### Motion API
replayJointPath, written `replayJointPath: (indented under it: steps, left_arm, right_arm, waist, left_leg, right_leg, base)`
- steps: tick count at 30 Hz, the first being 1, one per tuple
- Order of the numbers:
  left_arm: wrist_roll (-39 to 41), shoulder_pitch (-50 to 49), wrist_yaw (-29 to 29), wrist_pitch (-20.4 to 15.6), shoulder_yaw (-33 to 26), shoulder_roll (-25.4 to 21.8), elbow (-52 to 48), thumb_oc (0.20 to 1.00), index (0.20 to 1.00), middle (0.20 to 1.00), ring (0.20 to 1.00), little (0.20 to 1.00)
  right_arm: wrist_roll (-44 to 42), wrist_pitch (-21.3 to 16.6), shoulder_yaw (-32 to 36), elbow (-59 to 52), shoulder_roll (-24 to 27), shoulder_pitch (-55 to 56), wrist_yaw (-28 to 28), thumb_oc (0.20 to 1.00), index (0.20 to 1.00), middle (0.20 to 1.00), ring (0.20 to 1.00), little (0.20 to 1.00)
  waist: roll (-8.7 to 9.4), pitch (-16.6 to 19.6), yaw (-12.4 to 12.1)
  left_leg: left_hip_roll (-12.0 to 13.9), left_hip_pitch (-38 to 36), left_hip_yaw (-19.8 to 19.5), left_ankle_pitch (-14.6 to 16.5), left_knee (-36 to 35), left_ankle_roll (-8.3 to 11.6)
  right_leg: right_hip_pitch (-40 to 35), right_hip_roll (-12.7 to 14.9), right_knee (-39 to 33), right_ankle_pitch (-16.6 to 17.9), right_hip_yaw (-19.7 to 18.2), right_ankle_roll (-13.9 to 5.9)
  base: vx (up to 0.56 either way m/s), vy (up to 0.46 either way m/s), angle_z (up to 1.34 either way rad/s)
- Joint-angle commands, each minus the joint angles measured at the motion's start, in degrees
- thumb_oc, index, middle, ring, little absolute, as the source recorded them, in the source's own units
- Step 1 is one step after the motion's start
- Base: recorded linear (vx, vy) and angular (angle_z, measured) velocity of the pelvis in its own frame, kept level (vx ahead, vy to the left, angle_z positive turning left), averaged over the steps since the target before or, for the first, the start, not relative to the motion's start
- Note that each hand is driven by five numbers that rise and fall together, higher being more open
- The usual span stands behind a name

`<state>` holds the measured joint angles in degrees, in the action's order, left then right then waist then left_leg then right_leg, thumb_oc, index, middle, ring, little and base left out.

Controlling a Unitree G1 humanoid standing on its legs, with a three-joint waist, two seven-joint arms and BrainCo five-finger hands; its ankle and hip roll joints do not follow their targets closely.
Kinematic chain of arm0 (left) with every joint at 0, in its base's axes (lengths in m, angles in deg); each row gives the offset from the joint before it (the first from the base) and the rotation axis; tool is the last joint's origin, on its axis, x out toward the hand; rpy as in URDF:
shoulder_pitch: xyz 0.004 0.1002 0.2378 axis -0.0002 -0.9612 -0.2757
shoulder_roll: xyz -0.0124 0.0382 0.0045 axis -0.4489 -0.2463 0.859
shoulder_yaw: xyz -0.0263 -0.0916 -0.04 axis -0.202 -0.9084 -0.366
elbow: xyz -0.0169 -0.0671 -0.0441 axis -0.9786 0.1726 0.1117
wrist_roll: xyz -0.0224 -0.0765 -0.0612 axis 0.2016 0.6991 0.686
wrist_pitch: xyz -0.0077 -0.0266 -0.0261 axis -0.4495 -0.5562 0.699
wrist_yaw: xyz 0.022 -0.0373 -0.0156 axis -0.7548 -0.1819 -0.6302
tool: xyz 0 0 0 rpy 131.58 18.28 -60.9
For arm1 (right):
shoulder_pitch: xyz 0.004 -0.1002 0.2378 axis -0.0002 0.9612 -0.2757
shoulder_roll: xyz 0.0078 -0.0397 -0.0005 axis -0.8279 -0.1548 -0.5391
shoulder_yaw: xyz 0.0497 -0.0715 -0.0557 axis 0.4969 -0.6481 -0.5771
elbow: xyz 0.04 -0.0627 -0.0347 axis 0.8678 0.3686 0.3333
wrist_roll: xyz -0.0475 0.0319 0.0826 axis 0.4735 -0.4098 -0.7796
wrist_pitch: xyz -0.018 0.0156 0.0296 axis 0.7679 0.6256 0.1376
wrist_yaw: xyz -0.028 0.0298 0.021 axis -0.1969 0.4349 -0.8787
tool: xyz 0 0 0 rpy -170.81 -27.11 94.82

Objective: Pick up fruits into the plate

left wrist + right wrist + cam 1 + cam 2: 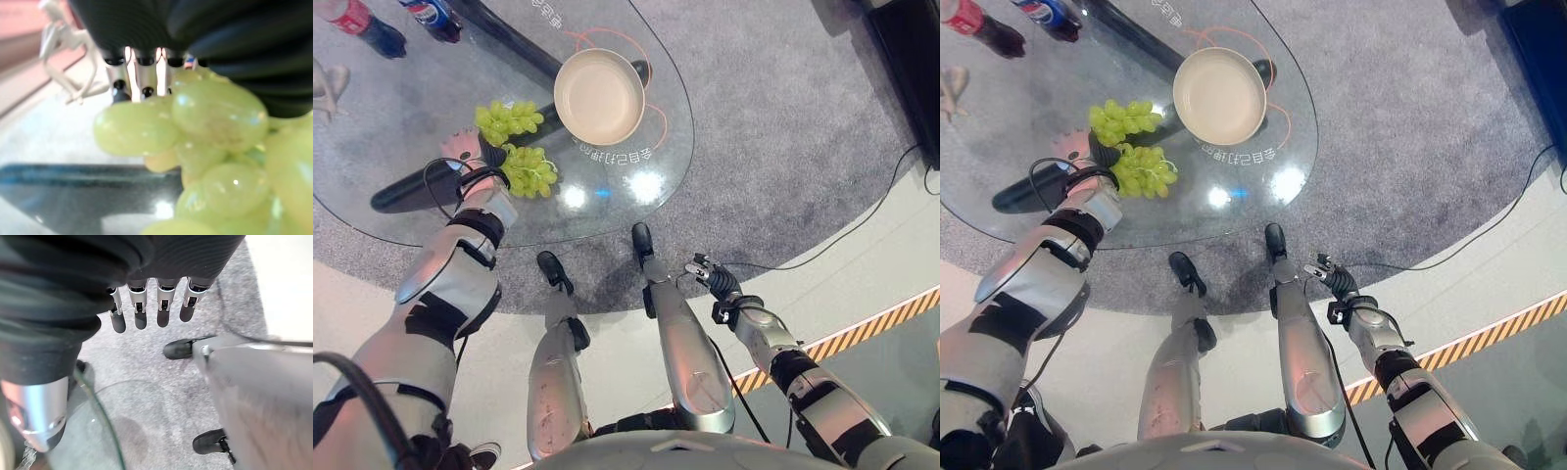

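A cream plate (599, 96) sits bare on the round glass table (646, 147). Two bunches of green grapes hang from my left hand just left of it: a far bunch (509, 119) and a near bunch (530, 168). My left hand (480, 155) is raised well above the table, holding them, right against the near bunch. In the left wrist view those grapes (215, 112) press close under the left hand (146, 29). My right hand (715, 279) hangs low beside the table's near edge, its fingers (146, 308) straight and holding nothing.
Two drink bottles (367, 24) (431, 15) stand at the table's far left. A small white figure (328, 88) stands at the left edge. The table's black base (421, 186) shows through the glass. A yellow-black striped line (871, 328) crosses the floor at right.
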<state>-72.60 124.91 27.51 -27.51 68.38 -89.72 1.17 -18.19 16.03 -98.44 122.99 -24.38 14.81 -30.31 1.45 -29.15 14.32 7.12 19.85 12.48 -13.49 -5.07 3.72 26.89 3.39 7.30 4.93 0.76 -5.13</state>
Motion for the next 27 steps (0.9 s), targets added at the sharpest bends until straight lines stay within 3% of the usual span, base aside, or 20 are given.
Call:
replayJointPath:
  steps: [1,4,12,19,22,24,27]
  left_arm:
    - [3.24,0.01,0.51,-5.45,-4.66,-4.42,-1.31,0.2,0.2,0.2,0.2,0.2]
    - [4.62,-2.41,-1.27,-7.69,-6.27,-4.58,-5.07,0.2,0.2,0.2,0.2,0.2]
    - [4.51,-16.85,-7.11,-8.28,-11.08,-6.58,-27.34,0.2,0.2,0.2,0.2,0.2]
    - [4.78,-27.88,-20.5,-8.53,-14.37,-12.28,-46.54,0.2,0.2,0.2,0.2,0.2]
    - [4.69,-30.88,-26.09,-9.63,-15.81,-13.94,-52.15,0.2,0.2,0.2,0.2,0.2]
    - [5.91,-32.5,-31.17,-9.93,-16.72,-15.0,-56.67,0.2,0.2,0.2,0.2,0.2]
    - [6.16,-33.01,-34.48,-11.82,-16.97,-15.36,-60.3,0.2,0.2,0.2,0.2,0.2]
  right_arm:
    - [1.45,-1.97,2.36,-2.53,0.48,3.15,-0.82,1.0,1.0,1.0,1.0,1.0]
    - [1.81,-2.42,3.2,-3.78,0.59,3.69,-1.47,1.0,1.0,1.0,1.0,1.0]
    - [6.32,-3.79,6.64,-17.78,3.13,7.65,-0.73,1.0,1.0,1.0,1.0,1.0]
    - [7.62,2.06,11.42,-27.6,9.97,8.55,10.69,1.0,1.0,1.0,1.0,1.0]
    - [8.07,6.0,12.95,-30.66,12.21,8.06,15.32,1.0,1.0,1.0,1.0,1.0]
    - [7.3,10.86,13.57,-32.74,13.6,6.95,19.7,1.0,1.0,1.0,1.0,1.0]
    - [6.57,13.76,13.29,-33.69,14.28,5.45,23.04,1.0,1.0,1.0,1.0,1.0]
  waist:
    - [0.35,-0.64,-1.28]
    - [-0.14,0.95,-1.98]
    - [-0.82,7.73,-5.13]
    - [-0.2,14.79,-8.79]
    - [-0.17,17.58,-10.25]
    - [-0.11,19.89,-11.39]
    - [0.01,21.11,-12.34]
  left_leg:
    - [-0.46,-4.05,-1.73,4.91,1.93,2.61]
    - [-0.85,-6.48,-1.69,5.67,1.58,2.34]
    - [-1.76,-12.83,-2.31,7.57,0.54,2.05]
    - [-2.15,-18.19,-3.24,9.08,0.46,1.5]
    - [-2.34,-20.18,-3.49,9.59,0.23,1.35]
    - [-2.78,-22.15,-4.04,10.21,0.07,1.1]
    - [-3.11,-23.58,-4.82,10.8,0.07,0.91]
  right_leg:
    - [-4.39,-3.48,-0.44,-0.83,0.95,0.82]
    - [-7.21,-2.79,-1.38,-1.08,1.46,0.73]
    - [-16.09,-0.04,-6.23,-0.32,3.9,-0.43]
    - [-23.36,1.2,-8.36,-0.5,6.37,-1.2]
    - [-25.97,1.59,-9.16,-0.52,7.48,-1.5]
    - [-28.64,1.95,-9.91,-0.73,8.54,-1.64]
    - [-30.77,2.26,-10.54,-1.01,9.59,-1.7]
  base:
    - [0.04,0.067,0.2]
    - [0.08,0.052,0.16]
    - [0.1,0.024,0.13]
    - [0.19,-0.035,0.16]
    - [0.16,-0.003,0.06]
    - [0.21,0.023,0.07]
    - [0.11,0.036,0.19]
